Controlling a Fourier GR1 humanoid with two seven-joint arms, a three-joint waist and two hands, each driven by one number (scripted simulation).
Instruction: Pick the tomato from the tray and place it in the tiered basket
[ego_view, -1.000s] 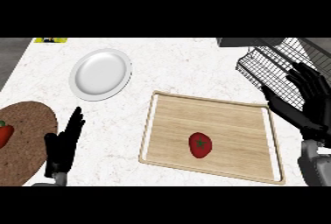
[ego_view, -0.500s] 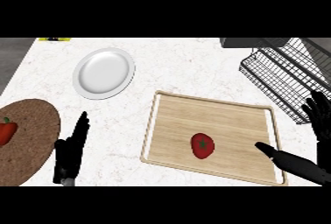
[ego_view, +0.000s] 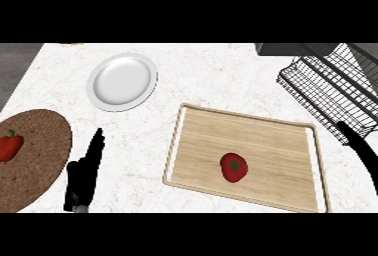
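The red tomato (ego_view: 234, 167) with a green stem lies on the wooden tray (ego_view: 244, 132), near the tray's middle. The black wire tiered basket (ego_view: 332, 85) stands at the upper right, beyond the tray's far corner. My right hand (ego_view: 359, 147) shows only as straight black fingers at the right edge, beside the tray's right rim and apart from the tomato; it holds nothing. My left hand (ego_view: 83, 176) rests open and edge-on, fingers up, on the counter left of the tray.
A white plate (ego_view: 122, 81) sits at the upper left. A round brown mat (ego_view: 37, 160) at the left edge carries a red pepper (ego_view: 9, 146). White marbled counter lies between the plate, the tray and the basket.
My right hand dropped from in front of the basket to the tray's right rim and slid mostly out of view. The left hand turned edge-on. The tomato has not moved on the tray.
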